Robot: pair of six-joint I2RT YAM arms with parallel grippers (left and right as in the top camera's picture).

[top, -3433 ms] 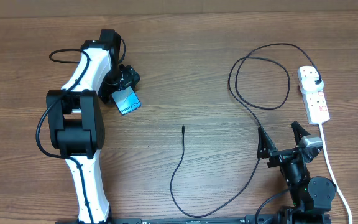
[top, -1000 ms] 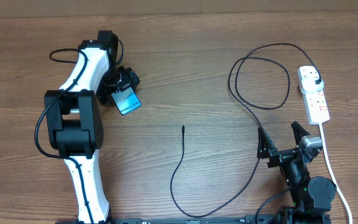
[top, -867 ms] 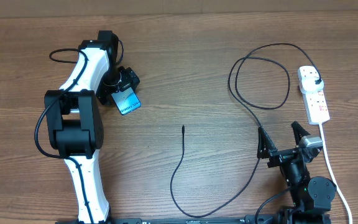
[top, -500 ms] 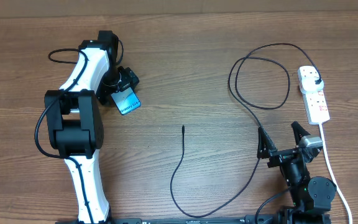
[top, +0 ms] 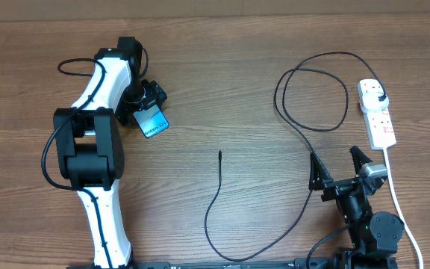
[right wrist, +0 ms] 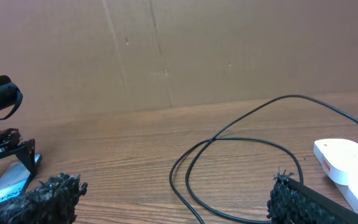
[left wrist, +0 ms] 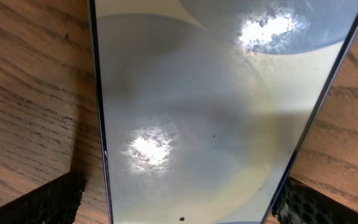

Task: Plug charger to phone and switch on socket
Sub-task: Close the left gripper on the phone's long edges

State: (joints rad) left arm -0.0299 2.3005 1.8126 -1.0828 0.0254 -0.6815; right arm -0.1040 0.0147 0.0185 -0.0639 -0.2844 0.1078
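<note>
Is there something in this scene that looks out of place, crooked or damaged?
Nothing looks damaged or spilled. The phone lies slanted to the table edge; the charger tip lies loose mid-table, not yet plugged in.

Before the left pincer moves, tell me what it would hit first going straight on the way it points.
The phone: in the left wrist view its screen fills the gap between the open fingers of the left pincer. Depth is unclear, so how soon cannot be told.
</note>
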